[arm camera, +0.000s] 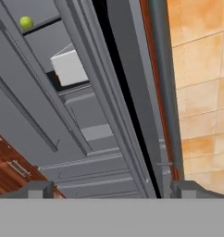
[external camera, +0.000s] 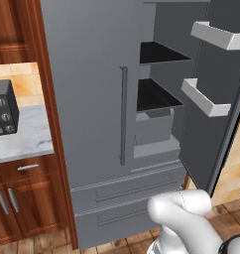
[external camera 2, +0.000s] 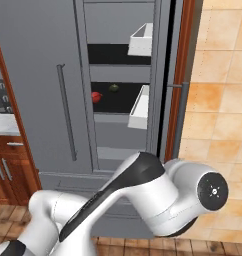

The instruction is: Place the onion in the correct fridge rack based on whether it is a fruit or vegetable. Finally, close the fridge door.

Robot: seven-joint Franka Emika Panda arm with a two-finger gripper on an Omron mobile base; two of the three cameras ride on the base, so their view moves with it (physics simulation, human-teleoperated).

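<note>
The onion (external camera 2: pixel 96 97), a small red-maroon ball, lies at the left of the lower fridge rack (external camera 2: pixel 120 103), also seen as a flat black shelf (external camera: pixel 156 96). A small green item (external camera 2: pixel 113 88) sits behind it on the same rack and appears as a green ball (arm camera: pixel 26 22) in the hand view. The fridge's right door (external camera: pixel 211 129) stands open. My gripper (arm camera: pixel 116 190) is open with nothing between its fingertips (arm camera: pixel 40 189). It sits low, close to the door's edge and long grey handle (arm camera: pixel 162 69), well below the onion.
Light-grey door bins (external camera: pixel 205 97) stick out from the open door. An upper black shelf (external camera: pixel 160 52) is bare. The left fridge door (external camera: pixel 87 89) is closed, with drawers (external camera: pixel 127 191) below. A microwave (external camera: pixel 3 106) stands on the counter (external camera: pixel 20 139). A tiled wall (external camera 2: pixel 218 75) stands to the right.
</note>
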